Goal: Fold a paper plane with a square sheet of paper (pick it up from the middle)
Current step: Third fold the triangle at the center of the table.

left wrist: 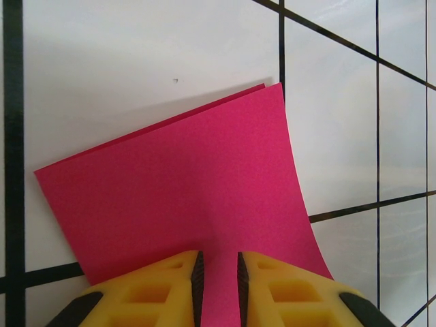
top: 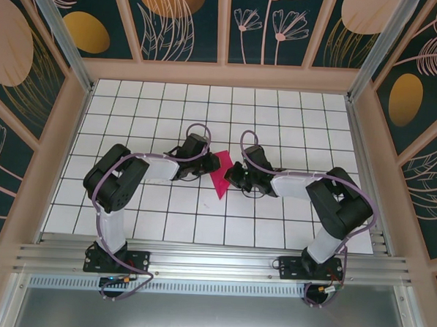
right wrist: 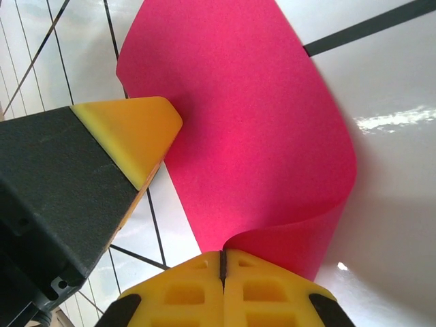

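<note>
Left gripper has its fingers just a narrow slit apart, tips down on the square sheet of paper, which sits in the middle of the table between the two arms, doubled over with a loose curl. Right gripper is clamped tight on the lifted edge. So imo if it pulls across while the left hold is weak, the sheet slides and the crease lands crooked, or it tears.

Bright, even overhead light; my views look sharp.
Glare streaks the glossy counter in my right wrist view; a soft shadow edges the paper.
</note>
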You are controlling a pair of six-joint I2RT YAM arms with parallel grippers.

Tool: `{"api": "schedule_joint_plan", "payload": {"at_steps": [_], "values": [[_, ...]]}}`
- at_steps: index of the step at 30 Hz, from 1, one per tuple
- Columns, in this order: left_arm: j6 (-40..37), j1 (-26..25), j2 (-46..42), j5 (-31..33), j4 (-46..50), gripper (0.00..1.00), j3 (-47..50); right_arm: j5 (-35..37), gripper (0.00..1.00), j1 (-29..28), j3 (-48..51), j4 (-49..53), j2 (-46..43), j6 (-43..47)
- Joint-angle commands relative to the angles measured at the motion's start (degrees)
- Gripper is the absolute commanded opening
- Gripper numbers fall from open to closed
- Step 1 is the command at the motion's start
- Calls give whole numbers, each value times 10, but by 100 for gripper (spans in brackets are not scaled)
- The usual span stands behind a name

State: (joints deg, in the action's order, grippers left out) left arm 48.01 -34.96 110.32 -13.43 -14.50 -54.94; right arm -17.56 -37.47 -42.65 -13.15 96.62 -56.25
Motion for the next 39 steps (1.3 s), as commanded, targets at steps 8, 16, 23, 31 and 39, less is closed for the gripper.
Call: {"api": "schedule_joint_plan", "payload": {"at_steps": [8,16,23,31,39], "values": [[-9,0,20,-16,23,23,-2,-18,4,4,-25,-29,33,17],[-9,0,19,-18,23,23,-2,-24,4,5,-27,-37,43,23],[-9,-1,20,-18,23,23,-1,-34,5,3,-30,-43,54,32],[-7,-1,21,-21,20,23,0,-36,5,4,-33,-50,57,40],[-9,0,23,-24,19,23,0,-43,5,4,-39,-46,69,49]]}}
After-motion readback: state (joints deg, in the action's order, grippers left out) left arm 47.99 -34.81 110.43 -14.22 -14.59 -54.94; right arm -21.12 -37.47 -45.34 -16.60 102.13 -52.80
